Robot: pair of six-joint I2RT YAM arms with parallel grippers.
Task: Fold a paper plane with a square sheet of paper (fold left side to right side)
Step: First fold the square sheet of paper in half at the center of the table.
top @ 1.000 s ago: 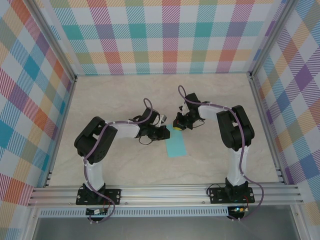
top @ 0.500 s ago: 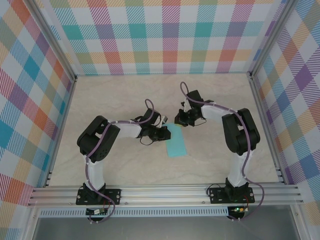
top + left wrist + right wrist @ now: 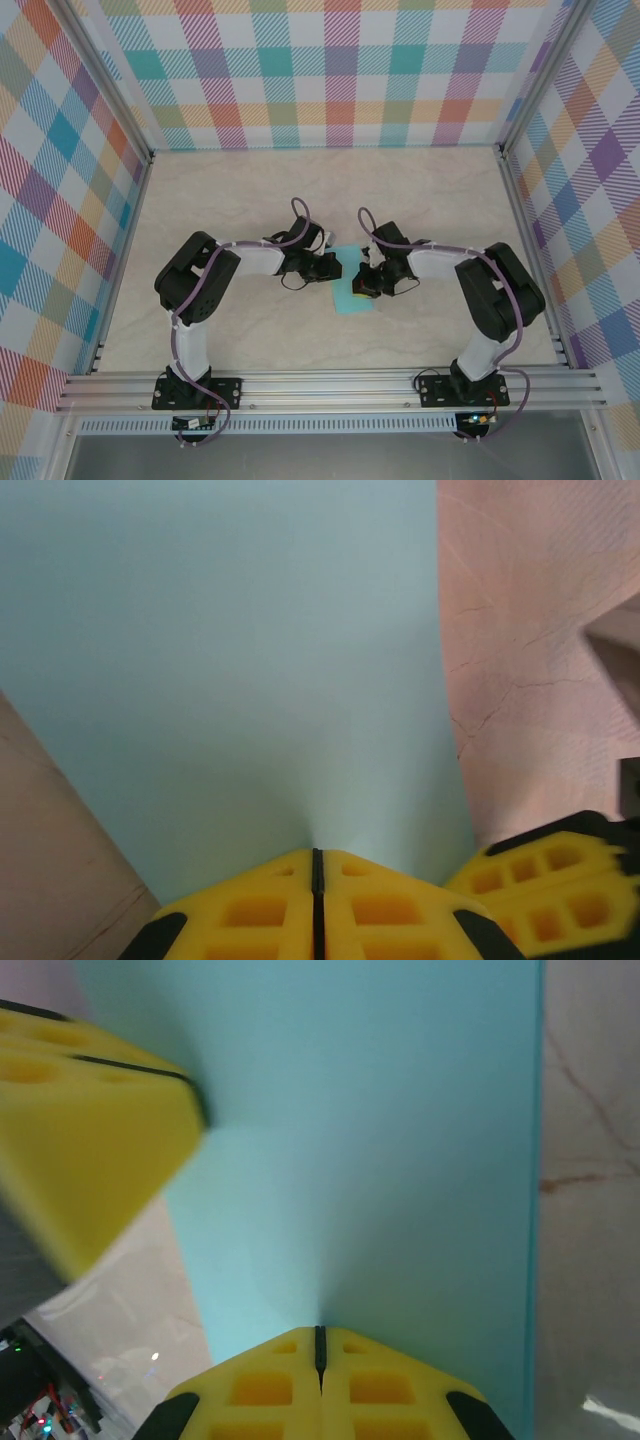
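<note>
Top external view: the paper plane [image 3: 352, 303] lies flat near the middle of the table [image 3: 240, 190], well away from all four edges. It is a thin turquoise strip, long from front to back. The left gripper [image 3: 331, 268] comes in from the left side and the right gripper [image 3: 364, 287] comes in from the right side. They meet over the paper, close to each other.

In the left wrist view, the left gripper's two yellow fingers are pushed tight together with just a thin dark line between them. Their tips press down on the paper. Nothing is pinched between them. A yellow bit of the other gripper sits just beside it at the lower right.

In the right wrist view it is the same. The right gripper's fingers are closed tight and rest on the paper, and they hold nothing. The paper's right edge runs straight and looks a little darker, so I think it may be a folded edge.

I think the side-to-side fold is made, because the sheet is a narrow strip and not a square. The two grippers seem to be pressing it flat. I can't see a pointy nose or wings yet, so I think most of the plane folding is left to do.
</note>
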